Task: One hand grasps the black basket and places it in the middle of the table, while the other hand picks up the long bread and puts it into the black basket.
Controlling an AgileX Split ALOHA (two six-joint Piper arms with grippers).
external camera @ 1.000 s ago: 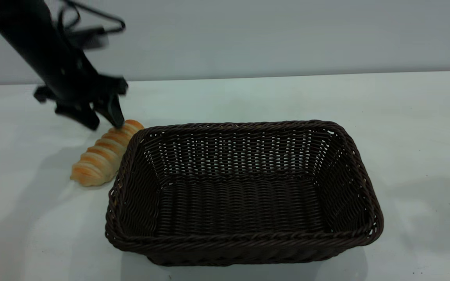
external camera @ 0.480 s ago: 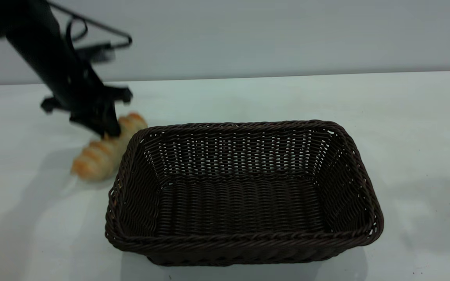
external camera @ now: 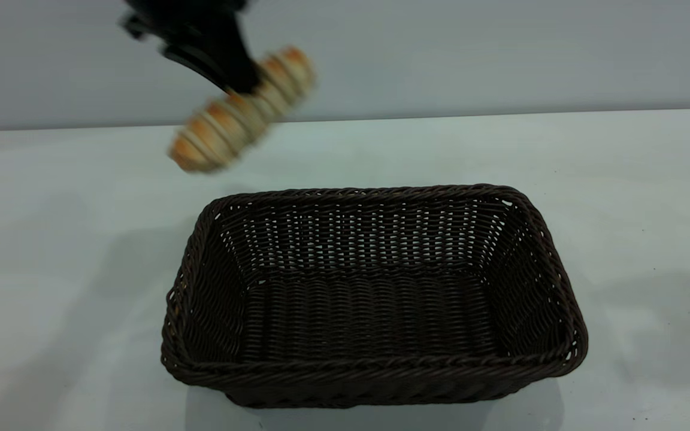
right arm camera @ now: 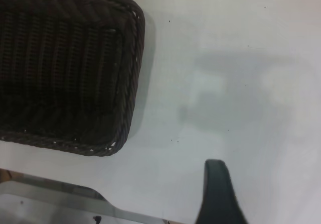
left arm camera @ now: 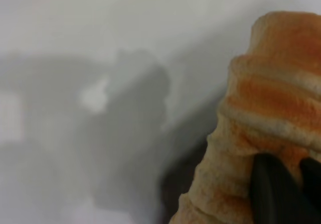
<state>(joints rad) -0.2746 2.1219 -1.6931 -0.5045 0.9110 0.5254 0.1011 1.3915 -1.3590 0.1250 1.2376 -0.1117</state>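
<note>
The left gripper (external camera: 234, 81) is closed on the long bread (external camera: 240, 111) near its middle and has lifted it off the table (external camera: 51, 239), where it lay beside the black basket (external camera: 375, 365) a moment ago. The bread now hangs tilted in the air, behind the basket's far left corner. The basket has not moved. Of the right gripper (right arm camera: 216, 194) only one finger shows, but it is open.

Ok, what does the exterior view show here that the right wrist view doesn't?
Only the exterior view shows the left gripper holding the long bread in the air, up and to the left of the whole black basket. Only the right wrist view shows one finger of the right gripper above bare table, apart from the basket. Both show the basket empty on the table.
</note>
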